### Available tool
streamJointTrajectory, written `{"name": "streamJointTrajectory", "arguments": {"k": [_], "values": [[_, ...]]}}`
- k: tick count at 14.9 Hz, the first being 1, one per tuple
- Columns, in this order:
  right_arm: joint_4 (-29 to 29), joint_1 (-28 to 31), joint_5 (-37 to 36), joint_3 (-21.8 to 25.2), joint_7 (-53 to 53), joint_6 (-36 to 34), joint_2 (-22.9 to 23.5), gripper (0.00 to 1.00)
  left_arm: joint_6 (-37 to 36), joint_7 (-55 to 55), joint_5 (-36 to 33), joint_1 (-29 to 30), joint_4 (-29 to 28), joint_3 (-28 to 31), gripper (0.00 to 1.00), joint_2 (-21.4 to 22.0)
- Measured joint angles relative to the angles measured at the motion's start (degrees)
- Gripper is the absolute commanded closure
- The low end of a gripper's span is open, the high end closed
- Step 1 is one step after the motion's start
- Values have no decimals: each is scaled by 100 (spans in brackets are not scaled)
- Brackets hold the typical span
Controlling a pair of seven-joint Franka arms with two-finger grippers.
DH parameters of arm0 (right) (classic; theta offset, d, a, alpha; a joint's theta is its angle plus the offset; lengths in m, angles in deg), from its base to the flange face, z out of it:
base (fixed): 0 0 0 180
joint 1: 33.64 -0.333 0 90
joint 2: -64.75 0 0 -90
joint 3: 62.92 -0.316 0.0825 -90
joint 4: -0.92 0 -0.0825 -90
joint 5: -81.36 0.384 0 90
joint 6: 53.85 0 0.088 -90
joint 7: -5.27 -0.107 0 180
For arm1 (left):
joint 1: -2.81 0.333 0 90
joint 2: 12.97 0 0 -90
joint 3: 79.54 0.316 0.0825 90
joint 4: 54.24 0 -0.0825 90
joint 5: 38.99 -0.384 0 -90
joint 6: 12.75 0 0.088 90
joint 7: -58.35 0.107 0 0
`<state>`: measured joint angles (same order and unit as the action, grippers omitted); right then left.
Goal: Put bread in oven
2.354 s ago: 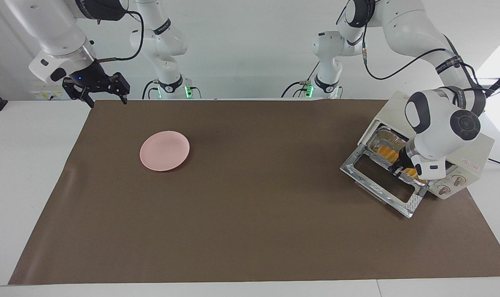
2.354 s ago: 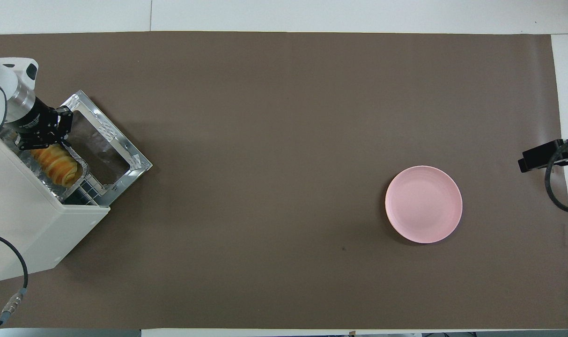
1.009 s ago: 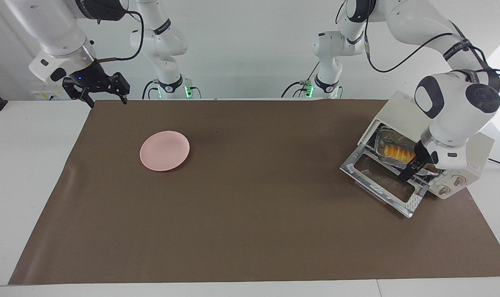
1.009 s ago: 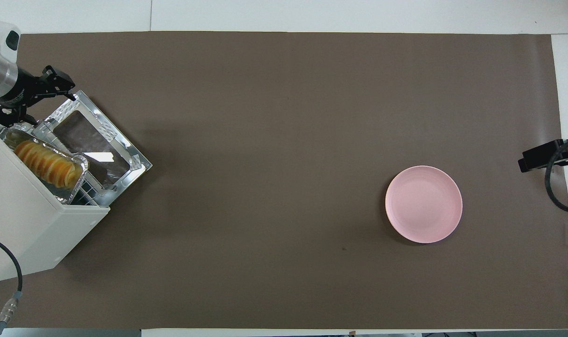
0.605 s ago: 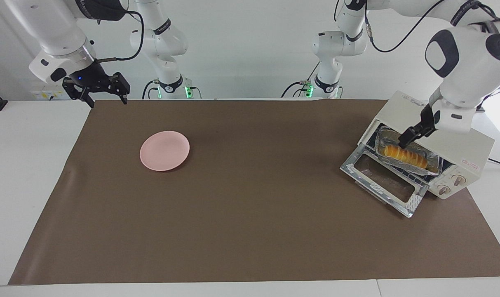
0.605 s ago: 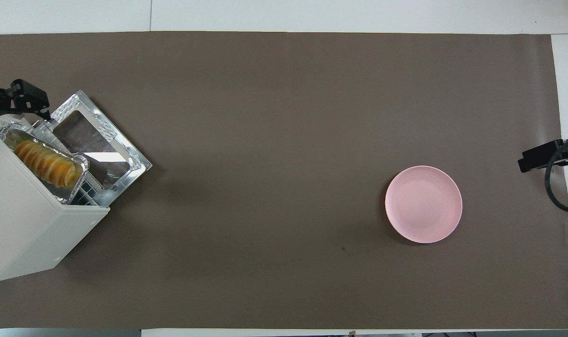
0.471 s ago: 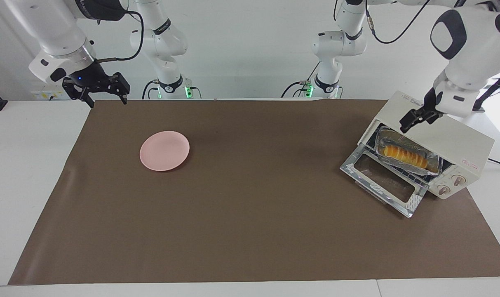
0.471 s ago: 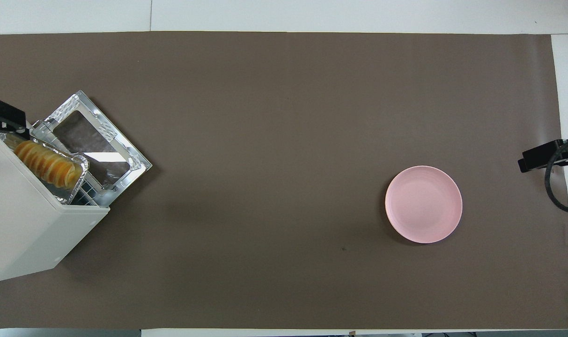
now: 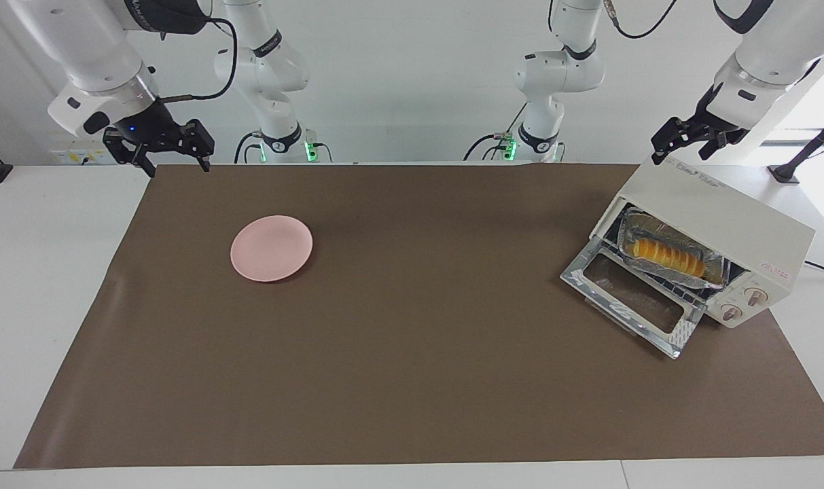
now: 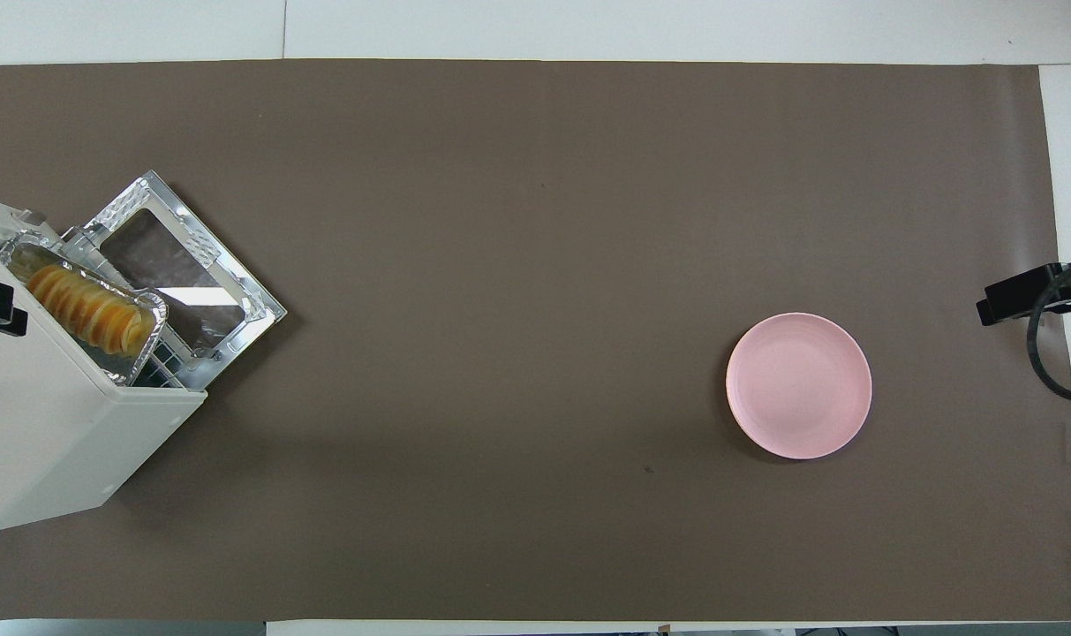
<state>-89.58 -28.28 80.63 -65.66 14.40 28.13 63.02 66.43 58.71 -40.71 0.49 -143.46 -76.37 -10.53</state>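
Note:
The bread (image 9: 663, 254) lies in a crinkled foil tray (image 9: 714, 272) on the rack inside the cream oven (image 9: 724, 217). The oven's glass door (image 9: 629, 299) hangs open and down. In the overhead view the bread (image 10: 89, 306) and its foil tray (image 10: 153, 309) show in the mouth of the oven (image 10: 49, 424), to the left of the open door (image 10: 182, 265). My left gripper (image 9: 681, 151) is open and empty, raised over the oven's top near its mouth. My right gripper (image 9: 178, 166) is open and empty and waits over the mat's edge at the right arm's end.
A round pink plate (image 9: 272, 248) lies empty on the brown mat (image 9: 412, 339), toward the right arm's end; it also shows in the overhead view (image 10: 798, 385). The oven stands at the left arm's end, turned at an angle, with its cable trailing off the table.
My left gripper has opened, drawn out of the oven's mouth and risen up over the oven's top. The bread and tray stay in the oven. The right arm has not moved.

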Motion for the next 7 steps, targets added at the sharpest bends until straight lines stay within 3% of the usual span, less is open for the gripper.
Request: {"name": "streamJointTrajectory", "arguments": {"k": [7], "values": [[0, 0, 0, 0, 0, 0, 0, 0, 237, 0, 11, 1, -29, -62, 0, 2]]}}
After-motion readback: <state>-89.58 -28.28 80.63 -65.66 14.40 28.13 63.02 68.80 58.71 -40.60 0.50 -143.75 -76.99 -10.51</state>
